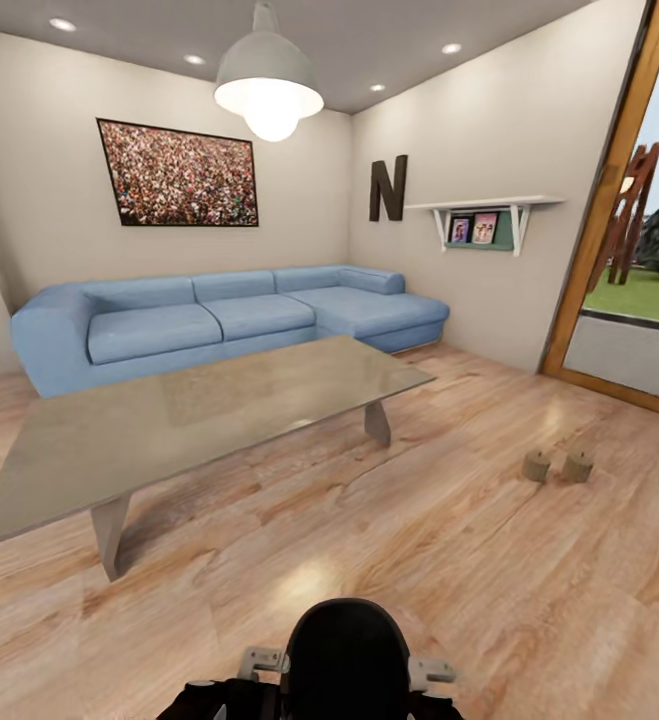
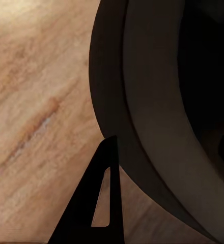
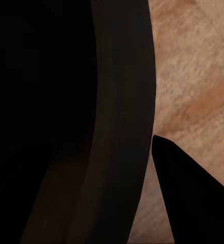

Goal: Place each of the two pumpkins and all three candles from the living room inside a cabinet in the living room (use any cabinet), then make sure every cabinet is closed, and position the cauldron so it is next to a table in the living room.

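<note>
Two short beige candles (image 1: 536,466) (image 1: 577,466) stand side by side on the plank floor at the right of the head view. The low grey table (image 1: 199,410) fills the left middle, about a metre to their left. In the left wrist view my left gripper (image 2: 168,137) hangs at the dark cauldron's rim above the floor, one black finger (image 2: 99,203) plain, the other a dark shape at the frame's edge, the rim between them. One finger (image 3: 193,203) of my right gripper (image 3: 99,140) shows; the rest is lost in black. Pumpkins and cabinet are out of view.
A blue corner sofa (image 1: 219,315) lines the far walls behind the table. A wood-framed glass door (image 1: 609,250) stands at the right, and a wall shelf (image 1: 484,225) hangs beside it. Open floor lies between my base (image 1: 349,660) and the candles.
</note>
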### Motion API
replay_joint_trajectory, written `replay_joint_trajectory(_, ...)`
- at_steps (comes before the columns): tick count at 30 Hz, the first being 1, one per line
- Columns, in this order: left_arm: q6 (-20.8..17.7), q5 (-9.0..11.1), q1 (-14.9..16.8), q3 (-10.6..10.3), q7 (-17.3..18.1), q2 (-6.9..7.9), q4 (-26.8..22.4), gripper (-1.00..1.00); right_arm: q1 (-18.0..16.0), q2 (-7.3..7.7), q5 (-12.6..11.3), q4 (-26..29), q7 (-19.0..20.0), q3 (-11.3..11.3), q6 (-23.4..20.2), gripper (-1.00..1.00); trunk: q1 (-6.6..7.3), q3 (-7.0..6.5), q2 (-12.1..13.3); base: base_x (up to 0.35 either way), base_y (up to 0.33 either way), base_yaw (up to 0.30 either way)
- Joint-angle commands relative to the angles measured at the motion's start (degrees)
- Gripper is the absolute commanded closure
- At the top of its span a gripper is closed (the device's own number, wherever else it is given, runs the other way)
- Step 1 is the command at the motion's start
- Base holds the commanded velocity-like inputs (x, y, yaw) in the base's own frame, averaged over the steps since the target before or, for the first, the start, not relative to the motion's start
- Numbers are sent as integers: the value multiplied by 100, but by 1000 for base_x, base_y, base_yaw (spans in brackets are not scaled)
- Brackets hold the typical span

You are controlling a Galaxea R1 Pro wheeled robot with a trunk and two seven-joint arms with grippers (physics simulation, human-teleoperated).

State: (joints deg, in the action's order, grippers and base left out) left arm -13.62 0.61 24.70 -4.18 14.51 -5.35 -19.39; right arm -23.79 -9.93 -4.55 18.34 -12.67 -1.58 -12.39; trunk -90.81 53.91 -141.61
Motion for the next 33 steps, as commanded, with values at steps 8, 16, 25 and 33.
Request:
replay_joint_trajectory(8,-27,-35,0,-31,-1,7,-4,100,-3,0,-46,205,-25,9,-25,100,2,6,-3,0,0,286)
replay_joint_trajectory(16,-27,-35,0,-31,-1,8,-4,100,-3,0,-46,205,-25,9,-26,100,2,6,-3,0,0,286)
replay_joint_trajectory(25,-27,-35,0,-31,-1,8,-4,100,-3,-1,-46,205,-25,9,-27,100,2,6,-3,0,0,286)
replay_joint_trajectory(33,-27,-35,0,-31,-1,8,-4,100,-3,-2,-46,205,-25,9,-24,100,2,6,-3,0,0,286)
